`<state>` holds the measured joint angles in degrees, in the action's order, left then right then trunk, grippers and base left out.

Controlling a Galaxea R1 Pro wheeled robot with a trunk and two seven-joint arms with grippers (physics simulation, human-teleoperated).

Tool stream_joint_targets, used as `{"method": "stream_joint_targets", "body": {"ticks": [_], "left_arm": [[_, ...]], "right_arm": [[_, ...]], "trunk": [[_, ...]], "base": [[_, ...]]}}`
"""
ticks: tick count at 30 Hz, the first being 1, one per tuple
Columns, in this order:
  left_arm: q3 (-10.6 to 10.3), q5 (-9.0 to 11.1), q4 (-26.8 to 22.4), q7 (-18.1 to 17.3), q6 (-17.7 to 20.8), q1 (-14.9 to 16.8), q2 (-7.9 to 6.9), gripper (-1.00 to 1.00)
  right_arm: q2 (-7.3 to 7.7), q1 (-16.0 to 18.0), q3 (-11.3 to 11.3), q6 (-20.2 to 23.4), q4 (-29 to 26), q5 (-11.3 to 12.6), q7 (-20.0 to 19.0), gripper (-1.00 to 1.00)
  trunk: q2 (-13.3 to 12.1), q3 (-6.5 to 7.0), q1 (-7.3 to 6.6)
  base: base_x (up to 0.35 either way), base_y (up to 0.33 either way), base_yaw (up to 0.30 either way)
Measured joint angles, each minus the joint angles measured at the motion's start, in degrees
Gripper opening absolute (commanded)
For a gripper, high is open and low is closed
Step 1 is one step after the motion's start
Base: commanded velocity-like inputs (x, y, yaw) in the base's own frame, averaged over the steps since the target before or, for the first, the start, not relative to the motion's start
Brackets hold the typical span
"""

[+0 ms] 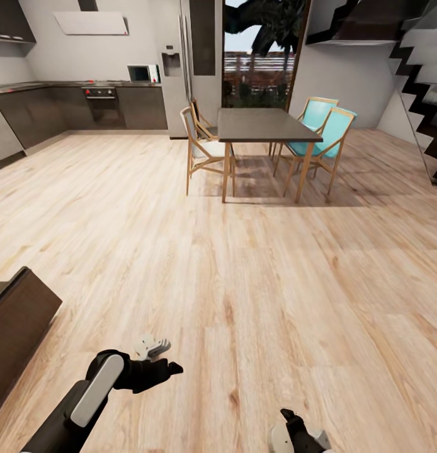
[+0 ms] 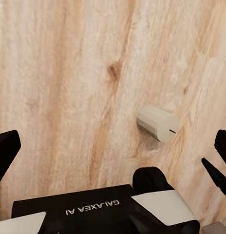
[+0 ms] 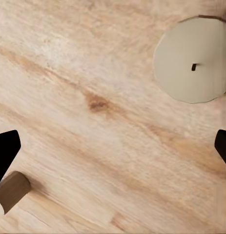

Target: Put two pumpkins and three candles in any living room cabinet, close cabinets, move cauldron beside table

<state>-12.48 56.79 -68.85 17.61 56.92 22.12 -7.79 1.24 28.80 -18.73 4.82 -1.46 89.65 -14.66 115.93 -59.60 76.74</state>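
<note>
my left gripper (image 2: 113, 156) hangs released over the floor (image 1: 244, 283); right gripper (image 3: 113, 151) released beside an upright candle (image 3: 192, 59).

The room is seen by the head view from high up, facing forward and down across the wooden floor (image 1: 244, 302) toward the dining table (image 1: 266, 126) and the kitchen beyond, with both arms at its lower edge. The floor is looked down on at close range by the left wrist view, along the left claw (image 2: 113, 146), where a pale candle (image 2: 157, 123) stands upright; the same candle is picked up by the head view beside the right gripper. The same planks are faced from nearer still by the right wrist view, straight down, where an upright candle (image 3: 193, 59) is seen end-on.
</note>
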Motion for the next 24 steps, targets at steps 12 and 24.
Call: {"method": "stream_joint_targets", "body": {"ticks": [12, 24], "left_arm": [[-1.1, 0.0, 0.0, 0.0, 0.0, 0.0, 0.01, 1.00], [-1.1, 0.0, 0.0, 0.0, 0.0, 0.0, 0.01, 1.00]], "right_arm": [[-0.13, 0.0, -1.1, -3.8, -0.3, -9.1, 11.7, 1.00], [-0.26, 0.0, -1.3, -8.0, -0.4, -9.5, 11.7, 1.00]], "trunk": [[4.8, -2.15, 2.64], [9.6, -4.31, 5.27]], "base": [[0.000, 0.000, 0.000], [0.000, 0.000, 0.000]]}}
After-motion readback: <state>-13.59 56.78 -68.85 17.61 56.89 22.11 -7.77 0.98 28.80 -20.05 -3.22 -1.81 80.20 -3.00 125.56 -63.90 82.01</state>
